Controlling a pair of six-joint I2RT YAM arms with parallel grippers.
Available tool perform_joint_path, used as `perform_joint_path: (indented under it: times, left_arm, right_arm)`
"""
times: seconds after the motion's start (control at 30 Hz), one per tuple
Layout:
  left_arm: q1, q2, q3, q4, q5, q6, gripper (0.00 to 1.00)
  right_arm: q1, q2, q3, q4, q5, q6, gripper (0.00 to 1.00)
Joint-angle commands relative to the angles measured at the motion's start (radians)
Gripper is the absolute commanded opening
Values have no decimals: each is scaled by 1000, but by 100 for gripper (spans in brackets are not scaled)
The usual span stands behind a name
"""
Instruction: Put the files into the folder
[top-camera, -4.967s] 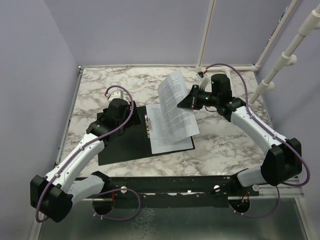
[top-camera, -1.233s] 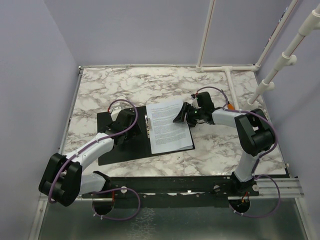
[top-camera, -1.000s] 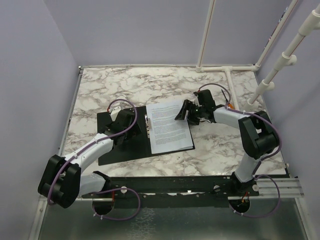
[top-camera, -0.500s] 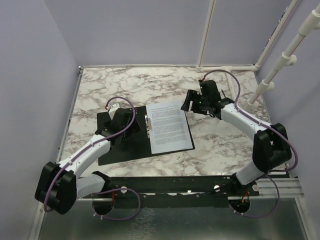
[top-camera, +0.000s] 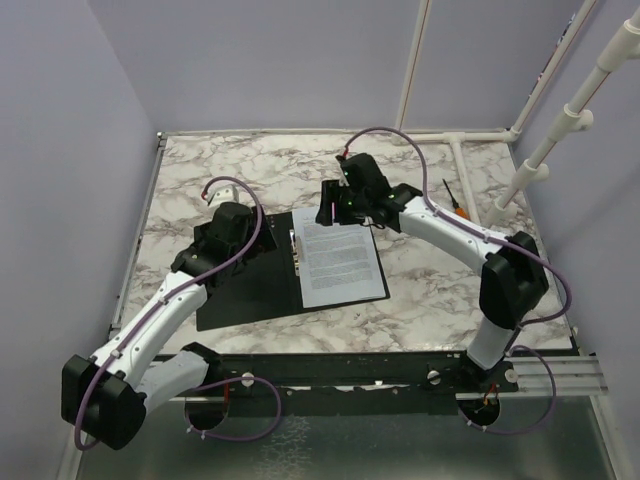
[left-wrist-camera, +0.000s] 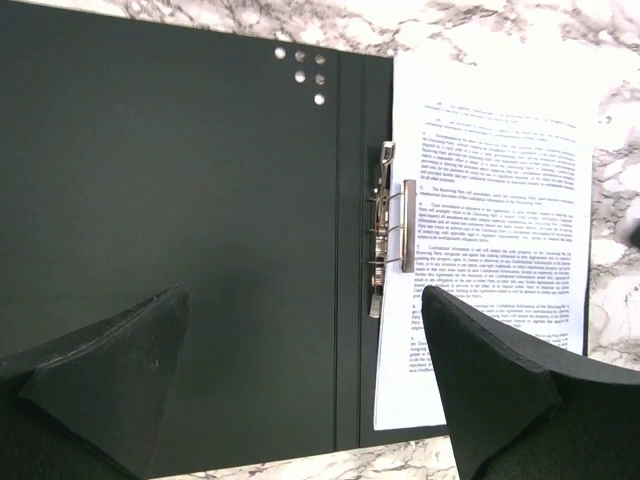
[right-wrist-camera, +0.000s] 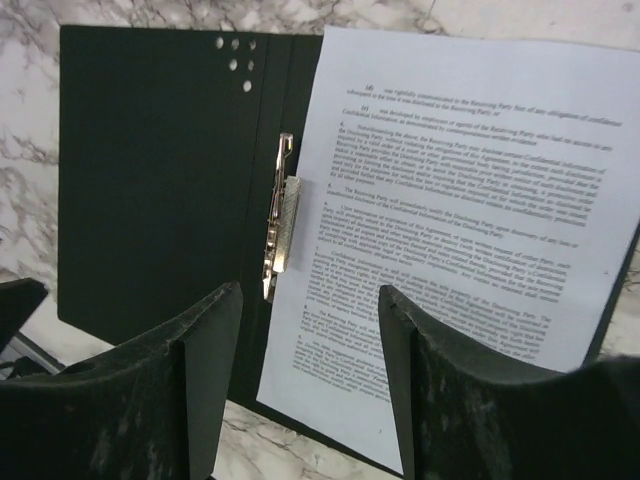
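files (right-wrist-camera: 450, 200) on open folder (right-wrist-camera: 150, 170), prob. unclipped

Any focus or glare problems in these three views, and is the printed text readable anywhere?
Top external: evenly lit, no glare, text on the files too small to read. Left wrist: the folder sharp, the left gripper's fingers soft. Right wrist: print clearest here, metal clip catching light, the right gripper's fingers out of focus.

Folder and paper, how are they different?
The folder is black; the paper is white with tiny black print. The folder is bigger and lies open; the paper covers just its right half, beside the metal clip. Both are flat rectangles lying on the table.
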Motion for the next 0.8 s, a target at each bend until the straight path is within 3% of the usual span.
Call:
perform_joint_path:
  times: [0.0, 0.27, 0.77]
  left_arm:
    - [5, -68, 50, -66, -22, 88, 99]
    - [5, -149, 37, -57, -10, 164, 99]
    - [5, -176, 10, -48, -5, 188, 99]
  right_arm:
    - [53, 104, 79, -72, 44, 4, 60]
    - [115, 271, 203, -106, 44, 17, 54]
    - [146, 438, 312, -130, 25, 26, 44]
